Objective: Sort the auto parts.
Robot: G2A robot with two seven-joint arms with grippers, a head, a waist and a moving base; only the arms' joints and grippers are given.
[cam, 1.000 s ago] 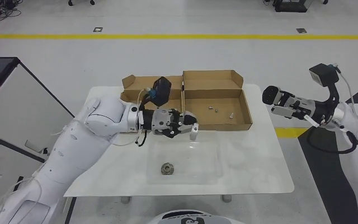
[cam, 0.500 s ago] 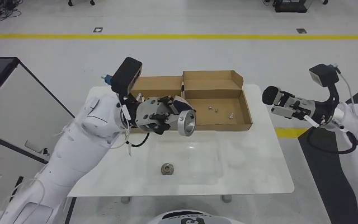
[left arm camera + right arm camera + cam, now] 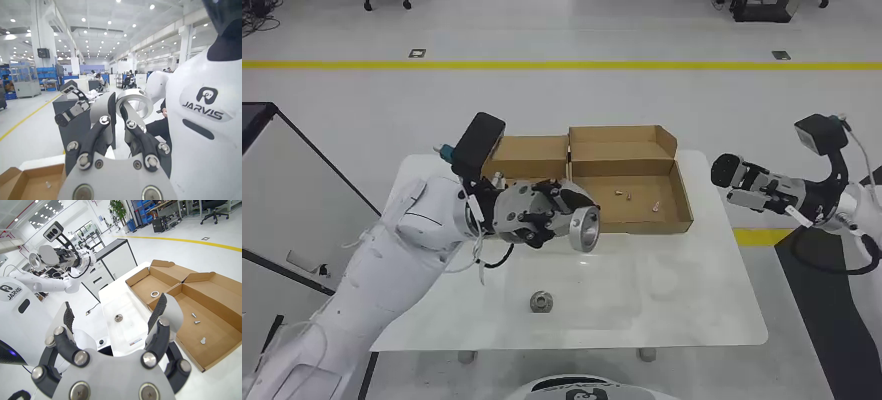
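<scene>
Now the left end effector (image 3: pixel 575 224) grasps a metal ring (image 3: pixel 130 94) in the air above the table (image 3: pixel 692 280), just in front of the cardboard boxes (image 3: pixel 622 140). The right end effector (image 3: pixel 115 302) hangs released beyond the table's edge. A small metal part (image 3: pixel 540 300) lies on the table.

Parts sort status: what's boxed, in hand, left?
Done: three bolts lie in the right cardboard box, and a flat ring in the left box. In hand: the left gripper is shut on a metal collar, held aloft. Left: one flanged hub in the clear tray. The right gripper is open.
</scene>
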